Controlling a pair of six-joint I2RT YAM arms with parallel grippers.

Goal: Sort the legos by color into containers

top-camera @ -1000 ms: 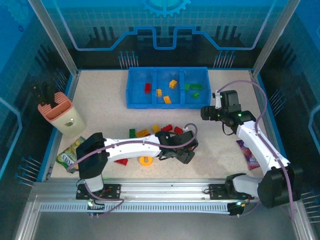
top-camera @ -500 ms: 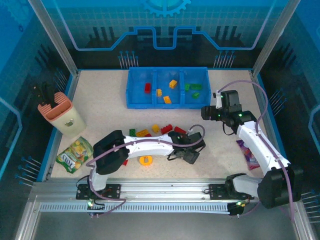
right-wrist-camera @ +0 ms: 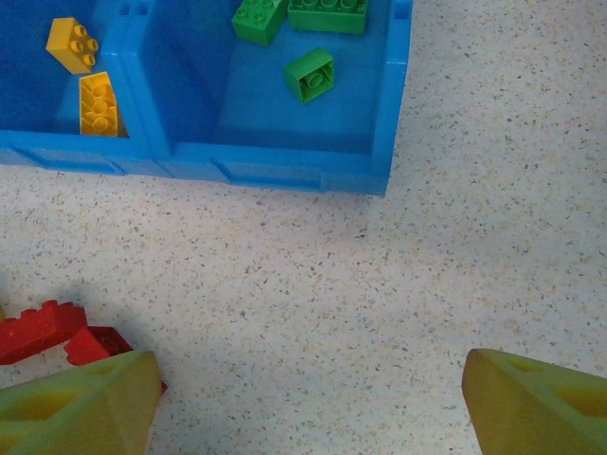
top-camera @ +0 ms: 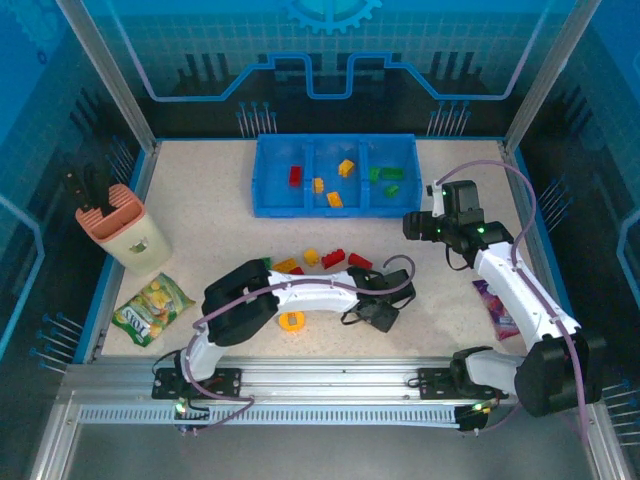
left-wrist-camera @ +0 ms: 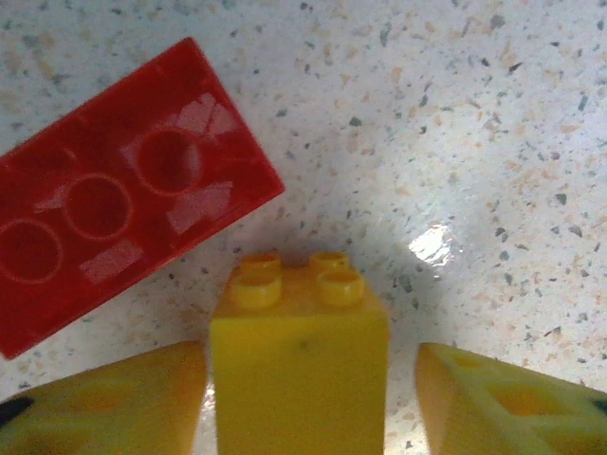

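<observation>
Speckled tabletop (left-wrist-camera: 493, 123), yellow lego (left-wrist-camera: 299, 370) cropped at bottom between spread left pincer (left-wrist-camera: 305, 353); right pincer (right-wrist-camera: 308, 370) agape, empty.

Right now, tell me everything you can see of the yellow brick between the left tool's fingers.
The yellow brick is glossy plastic with four round studs in a square at its far end. It sits on the speckled table, between the yellow fingers of the left tool, a gap showing each side. A red brick, underside up, lies just beyond it, not touching.
</observation>
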